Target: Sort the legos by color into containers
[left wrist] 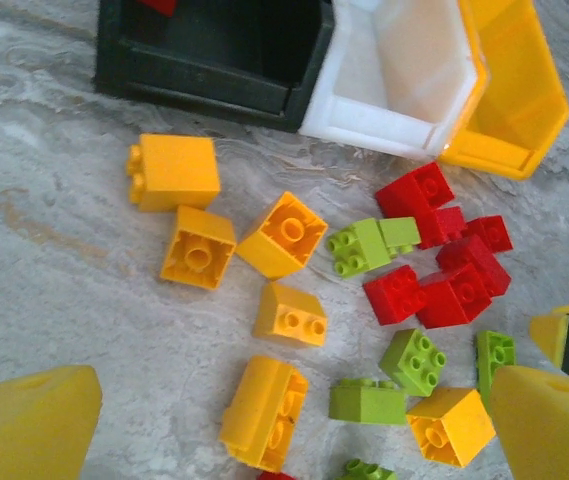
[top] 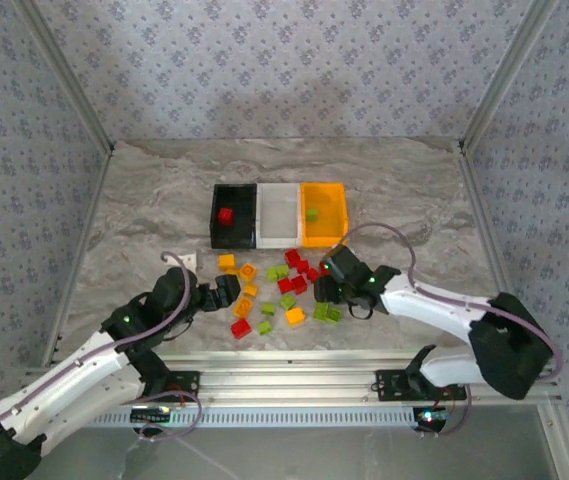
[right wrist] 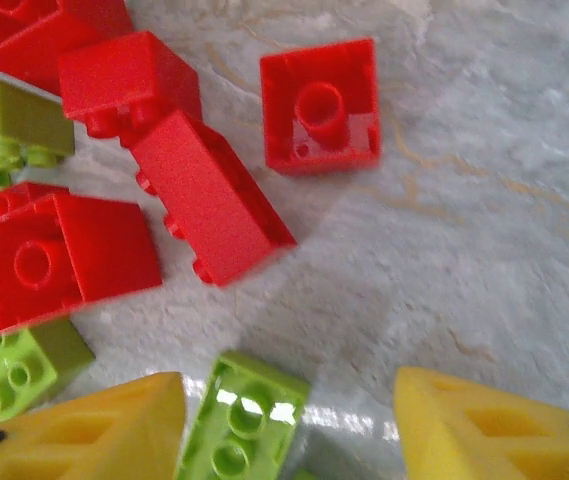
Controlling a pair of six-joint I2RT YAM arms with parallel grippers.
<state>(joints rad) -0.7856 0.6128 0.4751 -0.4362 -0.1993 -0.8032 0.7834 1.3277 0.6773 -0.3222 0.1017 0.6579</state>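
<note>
**Containers:** black bin (top: 234, 240), white bin (top: 278, 241) and orange-yellow bin (top: 325, 240) stand in one touching row at mid-desk (top: 144, 200).
**Contents:** one red brick (top: 225, 214) in the black bin; one lime green brick (top: 311, 214) in the orange-yellow bin.
**Loose legos (top: 286, 286):** red, orange-yellow and lime green, scattered on the desk just in front of the bins, between both arms.
**Left tool (left wrist: 294, 410):** fingers spread wide, gripping nothing, above orange-yellow pieces.
**Right tool (right wrist: 289, 415):** fingers apart, either side of a lime green piece (right wrist: 244, 420). One finger is right beside it and there is a gap at the other, so it is not clamped.
</note>
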